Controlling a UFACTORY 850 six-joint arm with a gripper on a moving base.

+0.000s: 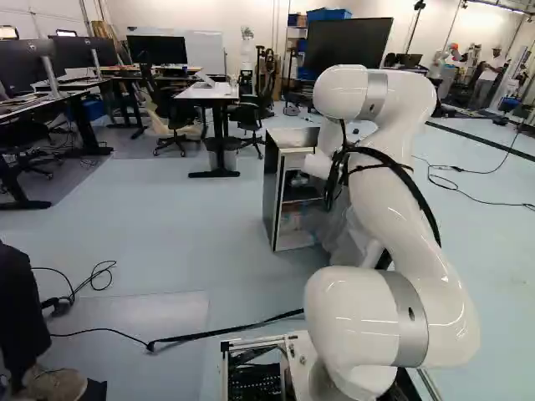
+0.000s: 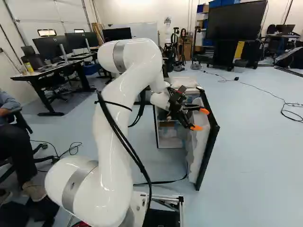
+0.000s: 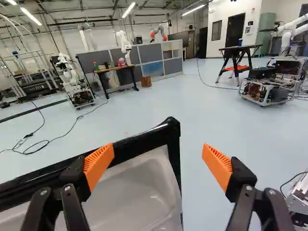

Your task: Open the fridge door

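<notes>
The gripper [image 2: 200, 119] is open at the inner side of the swung-out fridge door [image 2: 207, 144] in the right base view, fingers pointing toward the door's outer edge. Shelves inside the fridge [image 2: 168, 133] are exposed behind the arm. In the left base view the fridge [image 1: 272, 192] stands just left of the arm, which hides the gripper and most of the door. From the wrist, the black-rimmed corner of the door [image 3: 153, 185] with its white liner lies under and between the spread fingers of the gripper [image 3: 158, 148]; no grip shows.
A strap and cable [image 1: 226, 332] cross the floor before the base. A seated person's leg [image 1: 21, 309] is close at the left of the left base view. Desks [image 1: 216, 93] and chairs stand beyond. Other robots [image 3: 74, 82] and loose cables [image 3: 36, 144] are past the door.
</notes>
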